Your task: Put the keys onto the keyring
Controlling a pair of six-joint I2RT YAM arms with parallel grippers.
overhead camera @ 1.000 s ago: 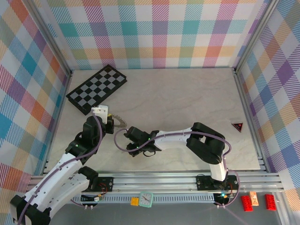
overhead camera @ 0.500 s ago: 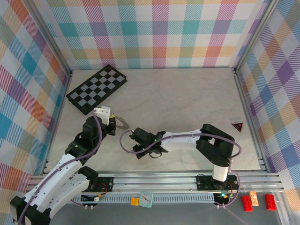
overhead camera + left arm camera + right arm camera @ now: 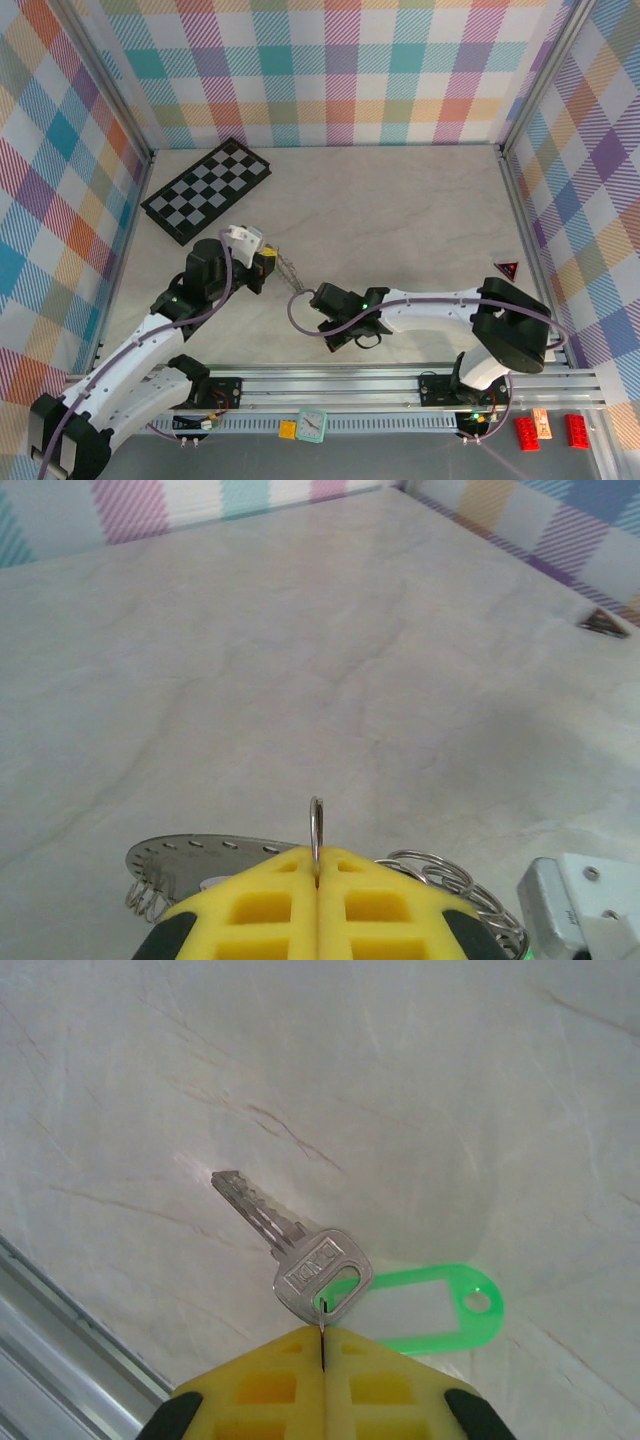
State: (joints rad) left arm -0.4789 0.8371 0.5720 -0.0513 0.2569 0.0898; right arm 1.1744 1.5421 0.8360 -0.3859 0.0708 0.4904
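Holding its yellow fingers pressed together, the right gripper (image 3: 322, 1345) pinches a thin wire ring (image 3: 322, 1318), which passes through the hole in the head of a silver key (image 3: 300, 1260). The same ring carries a bright green tag (image 3: 425, 1312) with a white label window, and this label looks blank. On the head of the key some letters are stamped, but they are too small to read. Key and tag are low over the pale table (image 3: 450, 1110), close to the front rail (image 3: 60, 1310); whether they touch the table, I cannot tell. One second ago this gripper was a little farther left; since then it moved to the right, and the elbow of the right arm (image 3: 510, 335) swung out toward the red triangle (image 3: 508, 270). A little farther, the left gripper (image 3: 318, 865) is also closed, on the keyring (image 3: 205, 848): one thin loop stands upright between its fingers, and below it shows a grey band with small holes and wire coils. It shifted slightly to the right too. Behind it, at the far left, lies the chessboard (image 3: 208, 188).
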